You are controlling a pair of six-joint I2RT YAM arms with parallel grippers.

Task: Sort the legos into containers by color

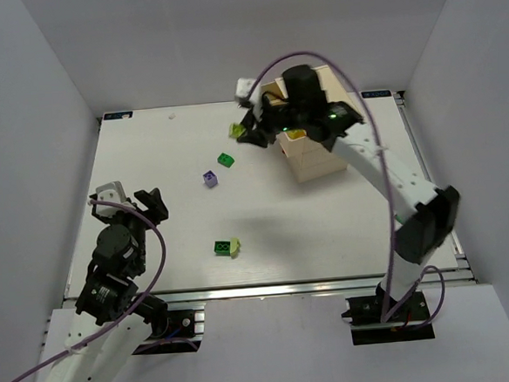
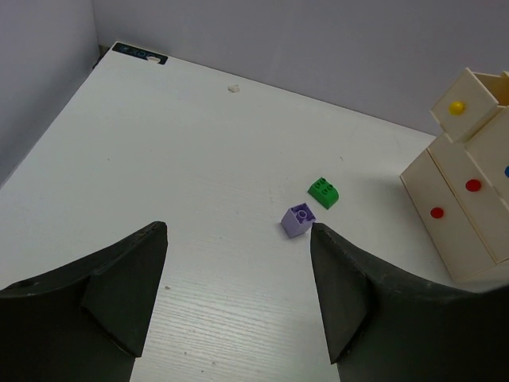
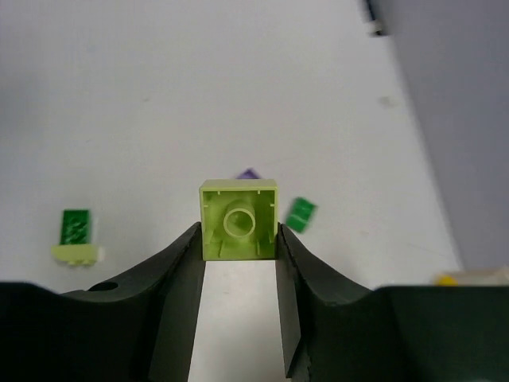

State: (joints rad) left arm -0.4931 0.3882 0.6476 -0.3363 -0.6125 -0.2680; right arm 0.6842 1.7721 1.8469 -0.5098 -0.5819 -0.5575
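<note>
My right gripper (image 3: 238, 239) is shut on a pale yellow-green lego (image 3: 238, 220), hollow underside facing the camera, held in the air just left of the cream chest (image 1: 309, 156); gripper and brick also show from above (image 1: 240, 131). The chest's top drawer (image 2: 469, 103), with a yellow knob, stands open. On the table lie a green lego (image 1: 226, 160), a purple lego (image 1: 210, 178), and a green lego joined to a pale yellow-green one (image 1: 227, 246). My left gripper (image 2: 238, 302) is open and empty, high at the near left, with the purple lego (image 2: 299, 220) just beyond its right finger.
White walls enclose the table on three sides. The chest's lower drawers with red knobs (image 2: 455, 199) are closed. A small white speck (image 2: 233, 88) lies near the far edge. The right arm's purple cable (image 1: 385, 190) loops over the chest.
</note>
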